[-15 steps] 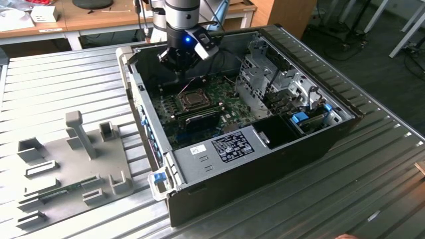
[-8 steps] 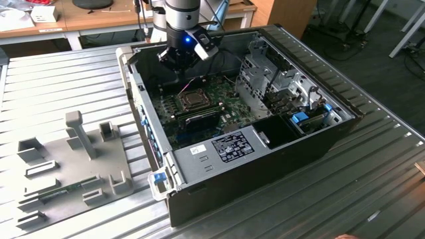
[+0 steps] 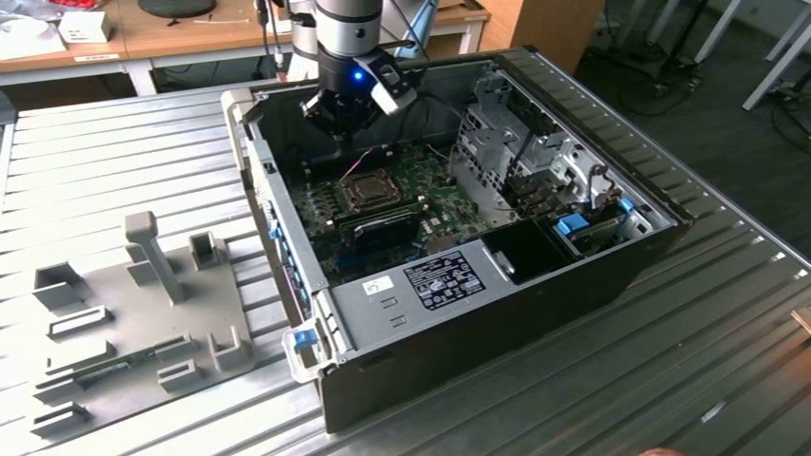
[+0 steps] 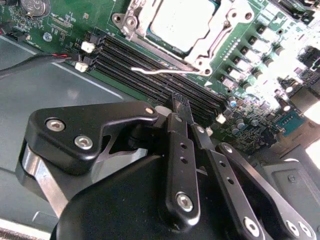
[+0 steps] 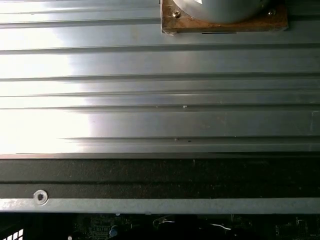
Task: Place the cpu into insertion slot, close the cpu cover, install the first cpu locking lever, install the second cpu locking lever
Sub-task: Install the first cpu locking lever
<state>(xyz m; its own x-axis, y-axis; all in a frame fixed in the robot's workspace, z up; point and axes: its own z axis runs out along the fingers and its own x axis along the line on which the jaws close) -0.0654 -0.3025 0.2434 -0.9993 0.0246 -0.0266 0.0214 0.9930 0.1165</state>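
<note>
The gripper (image 3: 337, 128), fingers (image 4: 177, 150) pressed together on nothing, hangs in the exterior view's upper middle, near above the insertion slot (image 3: 368, 189), where the cpu (image 4: 185, 20) lies under the cpu cover (image 4: 222, 35), likely to reach the free locking lever (image 4: 165, 70).

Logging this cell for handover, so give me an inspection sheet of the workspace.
Surface: ribbed metal table carrying an open computer case and a grey tray.
Job's things: cpu seated in the slot; cover lies around it; one wire lever juts out beside the slot.
Clutter: memory stick lying in the tray.
Gripper: gripper hangs over the green board, apart from the slot.
Cables: red-and-black pair running to the board near the memory slots.
Surroundings: wooden desk beyond the table; dark floor.
</note>
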